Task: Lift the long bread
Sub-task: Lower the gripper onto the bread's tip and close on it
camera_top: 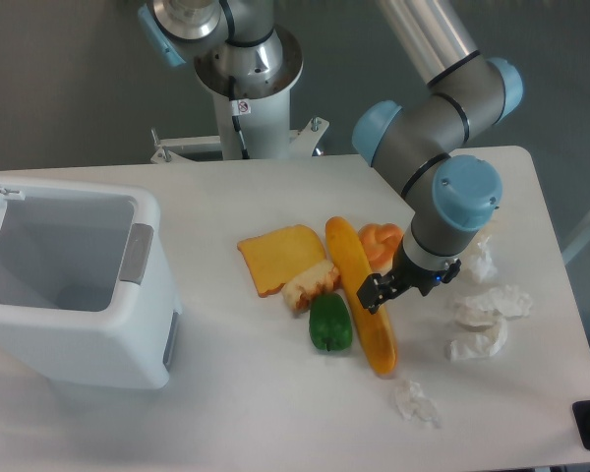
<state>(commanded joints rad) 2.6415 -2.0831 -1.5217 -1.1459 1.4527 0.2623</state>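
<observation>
White table (275, 413) against grey wall; bin (74, 285) at left; crumpled paper (487, 320) at right; long bread (362, 295) lies diagonally at centre, beside pepper (330, 323); gripper (376, 293) over its middle, finger spread unclear.

Light: bright, even, from overhead.
Shadows: soft and short; a faint one beside the white plastic bin (69, 285) at near left, another under the green pepper (330, 323).
Glare: mild sheen on the white tabletop (236, 206) and the arm's grey metal tube (425, 37).
Sharpness: clear throughout; far grey wall plain.
Distortion: none evident.
</observation>
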